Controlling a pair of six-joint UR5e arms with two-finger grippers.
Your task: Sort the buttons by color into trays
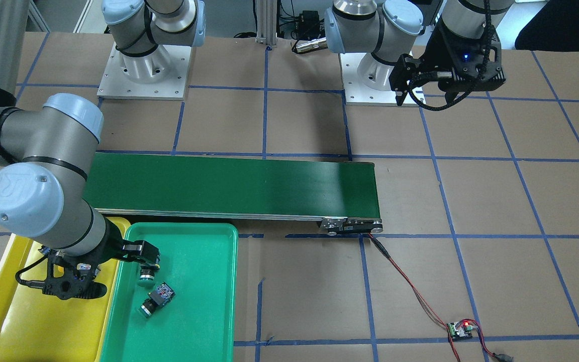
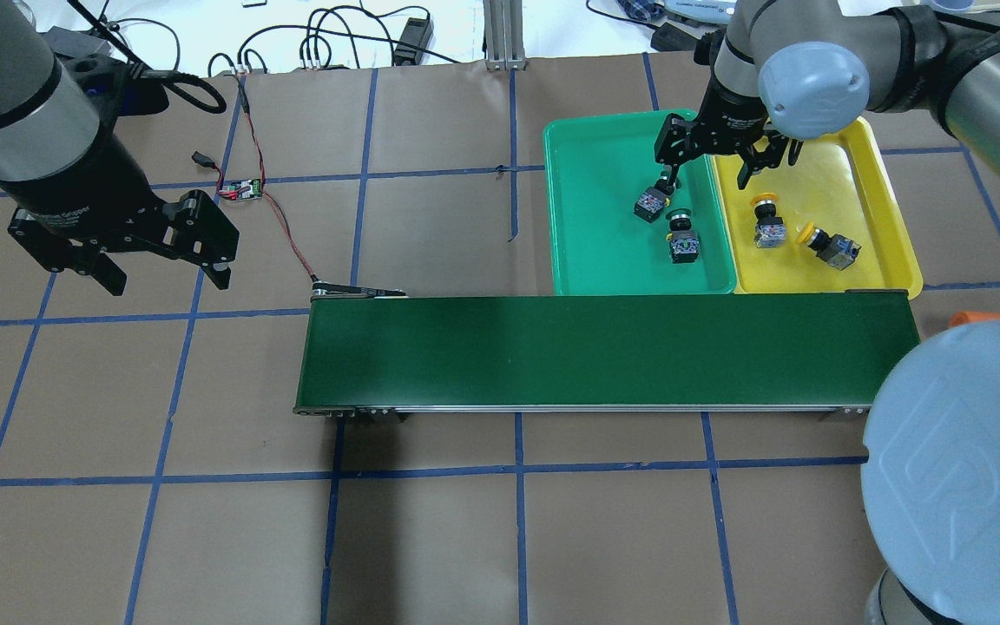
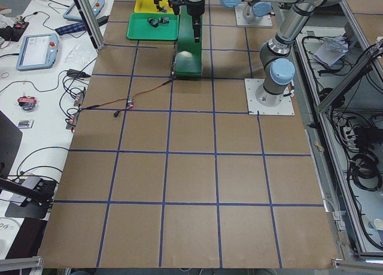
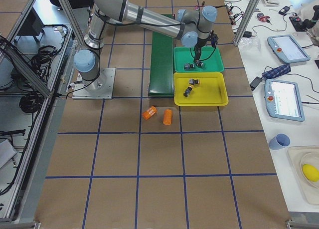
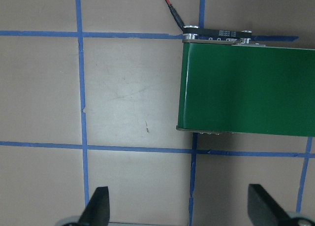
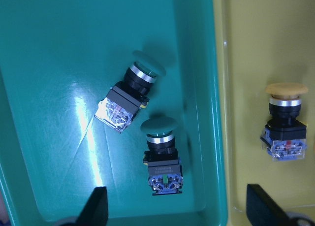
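Observation:
Two green buttons point(image 2: 650, 204) point(image 2: 684, 243) lie on their sides in the green tray point(image 2: 604, 148). Two yellow buttons point(image 2: 767, 224) point(image 2: 830, 243) lie in the yellow tray point(image 2: 838, 165) beside it. My right gripper point(image 2: 704, 174) hovers open and empty over the border between the trays. Its wrist view shows both green buttons point(image 6: 130, 90) point(image 6: 161, 152), one yellow button point(image 6: 285, 122) and the wide-apart fingertips point(image 6: 96, 206). My left gripper point(image 2: 166, 278) is open and empty above bare table, left of the conveyor's end; it also shows in its wrist view point(image 5: 179, 209).
The long dark-green conveyor belt point(image 2: 604, 351) runs along the trays' near side. Two orange cylinders point(image 4: 149, 112) point(image 4: 168, 116) lie on the table beyond the yellow tray. A small circuit board point(image 2: 240, 189) with red wires connects to the belt's left end.

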